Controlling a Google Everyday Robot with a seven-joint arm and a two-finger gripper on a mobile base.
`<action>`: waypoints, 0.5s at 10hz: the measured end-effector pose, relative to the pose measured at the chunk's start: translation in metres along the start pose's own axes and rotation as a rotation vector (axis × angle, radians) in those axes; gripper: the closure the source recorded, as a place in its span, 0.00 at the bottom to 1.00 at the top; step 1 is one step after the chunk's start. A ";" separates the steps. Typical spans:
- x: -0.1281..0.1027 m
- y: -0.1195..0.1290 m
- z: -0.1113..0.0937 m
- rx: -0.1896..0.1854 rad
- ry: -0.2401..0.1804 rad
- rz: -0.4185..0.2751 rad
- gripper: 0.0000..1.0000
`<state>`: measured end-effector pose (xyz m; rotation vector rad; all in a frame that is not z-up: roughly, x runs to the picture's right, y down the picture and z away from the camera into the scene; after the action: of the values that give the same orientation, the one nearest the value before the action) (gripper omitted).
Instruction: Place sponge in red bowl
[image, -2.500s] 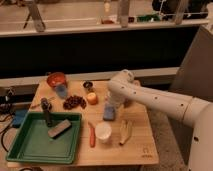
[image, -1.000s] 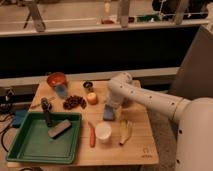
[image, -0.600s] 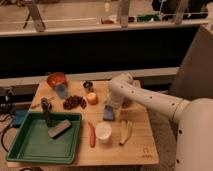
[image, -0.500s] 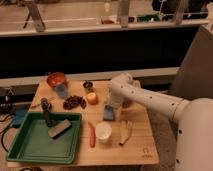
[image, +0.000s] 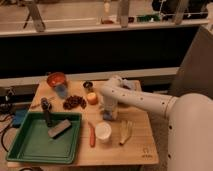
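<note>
Sponge (image: 110, 116) lies half hidden under end effector (image: 107, 109), behind white cup (image: 103, 132).

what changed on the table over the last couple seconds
Almost nothing but the arm. The arm came down and left, and is still moving. The hand is now low at the sponge, between the orange and the white cup; whether it has taken hold cannot be told. The sponge has not lifted. The red bowl, the cup and the green tray are where they were.
</note>
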<state>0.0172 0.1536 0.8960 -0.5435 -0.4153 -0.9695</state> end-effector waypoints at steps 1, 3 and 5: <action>-0.001 0.002 0.010 -0.017 0.000 -0.019 0.38; -0.001 0.000 0.014 -0.023 0.003 -0.032 0.58; 0.001 0.007 0.008 -0.033 0.005 -0.027 0.89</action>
<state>0.0227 0.1608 0.9016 -0.5663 -0.4032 -1.0046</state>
